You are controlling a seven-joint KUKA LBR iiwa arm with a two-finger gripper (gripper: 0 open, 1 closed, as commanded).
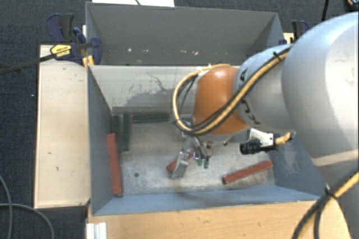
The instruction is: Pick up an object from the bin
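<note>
Low over the middle of the grey metal bin [140,86], the gripper [193,159] sits just beside a small red block [178,168]. Whether its fingers are spread or pinching it cannot be told.

The bin [101,120] is plain grey, its floor scuffed paler. A brick-red stick [115,165] lies at nine o'clock and another brick-red stick [247,171] at five o'clock. The sticks [120,131] at ten o'clock are dark green. Near the centre is a small red piece [171,165]. The wrist cover [216,100] is orange, its cable [175,100] yellow and black, the arm [314,81] silvery white.
</note>
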